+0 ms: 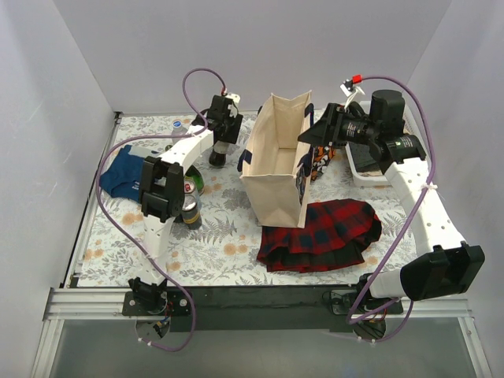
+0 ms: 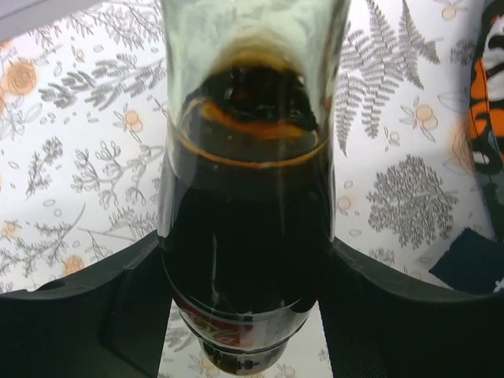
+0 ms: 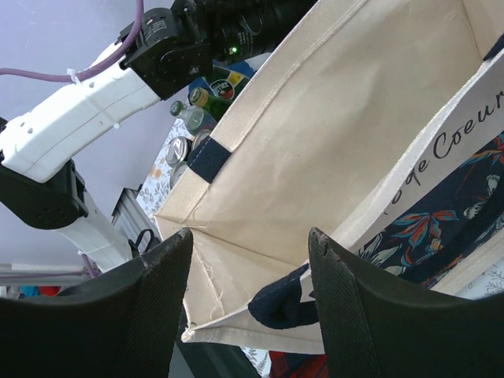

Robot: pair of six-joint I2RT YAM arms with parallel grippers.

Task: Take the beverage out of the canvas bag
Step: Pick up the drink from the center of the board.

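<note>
Your left gripper (image 2: 246, 303) is clamped on the bottle (image 2: 244, 228), which is upright outside the bag (image 1: 276, 153), just to its left. Your right gripper (image 3: 248, 291) is spread wide, straddling the bag's right rim.

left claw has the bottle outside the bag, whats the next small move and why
Probably ease the left claw down until the bottle stands on the floral cloth, then open. The bottle is already outside the canvas bag, clamped between both fingers over bare cloth; whether its base touches yet is unclear.
</note>
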